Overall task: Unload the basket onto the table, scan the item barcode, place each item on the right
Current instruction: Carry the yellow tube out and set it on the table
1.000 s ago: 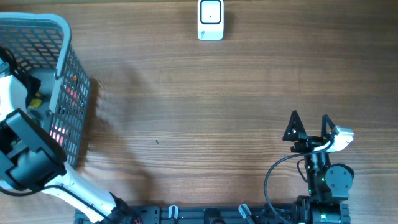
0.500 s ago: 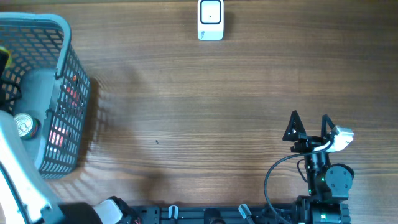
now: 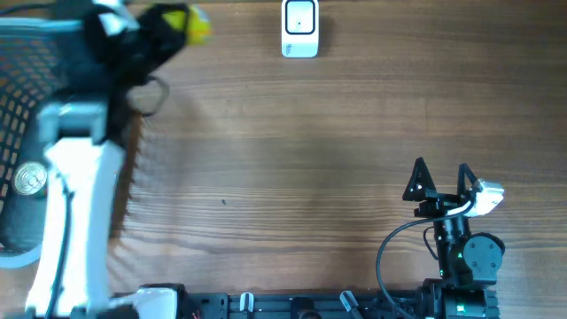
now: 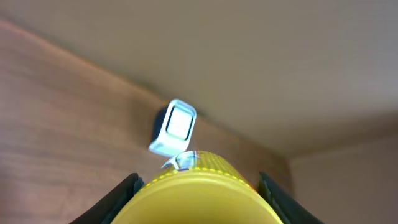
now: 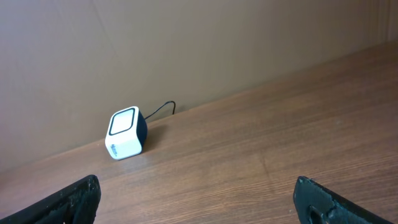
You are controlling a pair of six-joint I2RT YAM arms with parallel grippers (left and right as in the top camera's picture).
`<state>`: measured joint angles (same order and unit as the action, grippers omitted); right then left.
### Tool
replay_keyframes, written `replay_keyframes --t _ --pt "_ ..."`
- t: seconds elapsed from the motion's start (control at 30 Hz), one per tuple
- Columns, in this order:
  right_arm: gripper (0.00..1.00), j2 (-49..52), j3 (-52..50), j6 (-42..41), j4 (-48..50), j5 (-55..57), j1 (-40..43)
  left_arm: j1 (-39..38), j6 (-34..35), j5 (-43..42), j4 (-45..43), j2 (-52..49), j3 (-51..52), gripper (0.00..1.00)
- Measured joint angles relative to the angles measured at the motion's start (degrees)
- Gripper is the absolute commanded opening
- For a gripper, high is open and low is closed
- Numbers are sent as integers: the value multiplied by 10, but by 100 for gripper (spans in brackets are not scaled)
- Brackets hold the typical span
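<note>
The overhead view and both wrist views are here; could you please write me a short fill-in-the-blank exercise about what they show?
1. The item held in the left gripper is ____ in colour.
2. The jaws of the right gripper stand ____ with nothing between them.
3. The round can lies inside the mesh ____.
4. The held item is near the white ____ at the far edge of the table.
Missing words: yellow; open; basket; scanner.

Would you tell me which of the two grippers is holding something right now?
The left gripper: its jaws clamp the yellow item, with the scanner ahead of it, while the right gripper stands open and empty.
</note>
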<state>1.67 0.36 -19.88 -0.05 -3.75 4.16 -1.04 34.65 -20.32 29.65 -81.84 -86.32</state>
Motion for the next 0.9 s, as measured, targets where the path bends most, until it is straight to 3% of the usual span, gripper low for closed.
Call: replay_keyframes --t 0.17,0.4,0.5,0.6,0.8,0.9 --pt "100 0 0 0 0 0 0 -123 -3 142 1 -170 0 50" --pt "100 0 0 0 0 0 0 -151 -9 183 20 -335 1 49" --pt "100 0 0 0 0 0 0 -151 -9 198 32 -352 1 49" --pt "100 0 0 0 0 0 0 -151 -9 205 39 -352 1 61" --pt "100 0 0 0 0 0 0 -151 -13 209 54 -353 1 63" --pt "100 0 0 0 0 0 0 -151 -13 210 55 -353 1 77"
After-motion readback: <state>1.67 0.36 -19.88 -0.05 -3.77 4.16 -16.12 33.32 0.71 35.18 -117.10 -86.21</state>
